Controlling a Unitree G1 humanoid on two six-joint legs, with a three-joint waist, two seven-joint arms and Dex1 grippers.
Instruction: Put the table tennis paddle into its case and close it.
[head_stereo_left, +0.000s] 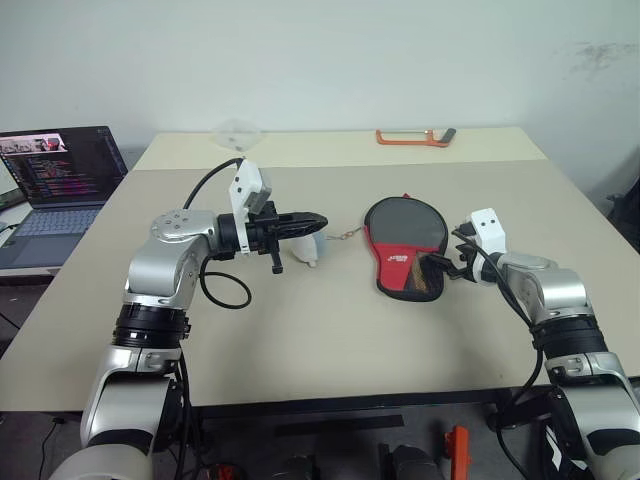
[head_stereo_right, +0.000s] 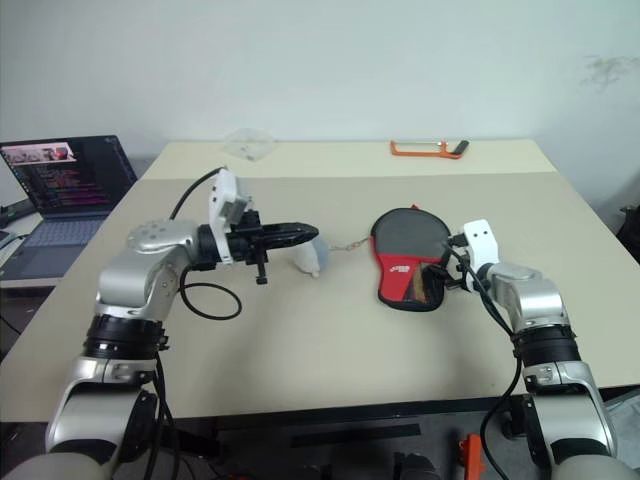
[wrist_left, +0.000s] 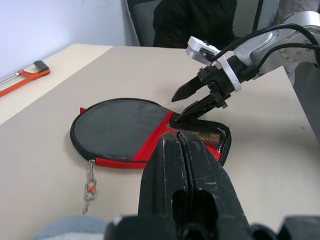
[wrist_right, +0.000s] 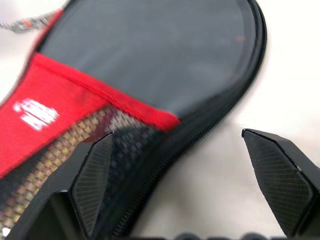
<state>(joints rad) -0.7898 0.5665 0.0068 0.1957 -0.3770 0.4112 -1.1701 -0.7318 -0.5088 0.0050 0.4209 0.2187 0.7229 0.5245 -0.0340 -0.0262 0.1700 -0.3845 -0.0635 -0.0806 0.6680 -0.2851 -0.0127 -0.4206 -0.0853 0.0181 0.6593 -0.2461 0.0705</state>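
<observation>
- Head views: the case (head_stereo_left: 404, 248) lies flat on the desk (head_stereo_left: 330, 330), just in front of the right pincer (head_stereo_left: 447, 266), whose fingers stand spread at the case's lower, mesh end. The left pincer (head_stereo_left: 305, 224) hangs well to the other side of the case, fingers pressed together on nothing, pointing level towards it. Near that pincer's tip lies a small pale object (head_stereo_left: 308, 250), joined to the case by a thin chain (head_stereo_left: 345, 234). The table tennis paddle itself cannot be made out; judging by the case's filled shape, it probably sits inside.
- Left wrist view: beyond the closed left pincer's fingers (wrist_left: 172, 175) the case shows its black round top and red band, and the right pincer (wrist_left: 192, 102) has its tips down at the mesh corner.
- Right wrist view: one right finger (wrist_right: 95, 175) rests over the mesh panel, the other beside the case's zip edge (wrist_right: 200, 130) above bare desk.
- Handling: the case looks light and soft, apt to slide or buckle if pushed. A paddle within would stiffen it, so the zip edge or its pull seems the place to grip, while the other pincer pins the fabric.
</observation>
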